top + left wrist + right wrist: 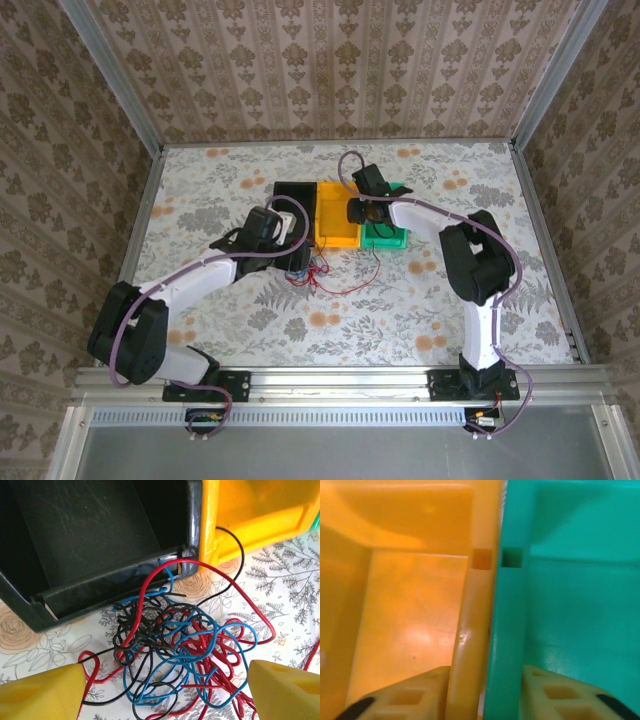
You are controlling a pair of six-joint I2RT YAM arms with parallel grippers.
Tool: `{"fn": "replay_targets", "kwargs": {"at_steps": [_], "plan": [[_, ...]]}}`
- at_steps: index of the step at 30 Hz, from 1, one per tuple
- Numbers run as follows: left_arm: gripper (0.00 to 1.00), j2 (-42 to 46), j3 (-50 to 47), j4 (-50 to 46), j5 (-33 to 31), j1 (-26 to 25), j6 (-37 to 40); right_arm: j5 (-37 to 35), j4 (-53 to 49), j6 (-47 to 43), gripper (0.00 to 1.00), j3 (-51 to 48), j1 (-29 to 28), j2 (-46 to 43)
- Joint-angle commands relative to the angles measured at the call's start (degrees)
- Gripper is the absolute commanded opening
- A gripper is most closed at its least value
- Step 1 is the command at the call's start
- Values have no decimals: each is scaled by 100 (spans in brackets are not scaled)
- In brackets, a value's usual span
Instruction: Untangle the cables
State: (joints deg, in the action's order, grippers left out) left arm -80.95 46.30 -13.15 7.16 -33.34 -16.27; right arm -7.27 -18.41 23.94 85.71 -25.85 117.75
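Cables (170, 650) tangled, beside black bin (90, 540)

Between the fingers of the left tool (165, 695), the cables (185, 650) run off the bottom edge, cropping their nearest loops. From above they are too small to separate strand from strand. Ahead, the black bin (90, 535) is cropped at top and left. The fingertips of the right tool (485, 702) are cut off, so any pinch on the blurred yellow bin (405, 610) or green bin (580, 605) is unclear.

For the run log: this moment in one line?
left tool open above cables | right tool over yellow bin, green bin walls | cables tangled
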Motion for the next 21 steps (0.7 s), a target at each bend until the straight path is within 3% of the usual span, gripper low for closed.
{"fn": "replay_targets", "kwargs": {"at_steps": [1,6,11,13,18,21], "plan": [[85,0,186,-295,129,-49,-78,-258,-321,299,20,416,112,383],[85,-41,195,-343,-16,-41,-117,-542,-448,641,3,851,253,680],[85,-331,342,-197,-191,-32,-92,-724,-467,823,3,1092,325,815],[85,-461,467,-196,-214,-23,-78,-727,-429,651,7,1177,326,824],[85,-516,659,-171,-286,-14,-104,-543,269,200,43,538,252,164],[85,-359,665,-161,-443,-4,-125,-646,680,-83,52,-130,101,-576]]}}
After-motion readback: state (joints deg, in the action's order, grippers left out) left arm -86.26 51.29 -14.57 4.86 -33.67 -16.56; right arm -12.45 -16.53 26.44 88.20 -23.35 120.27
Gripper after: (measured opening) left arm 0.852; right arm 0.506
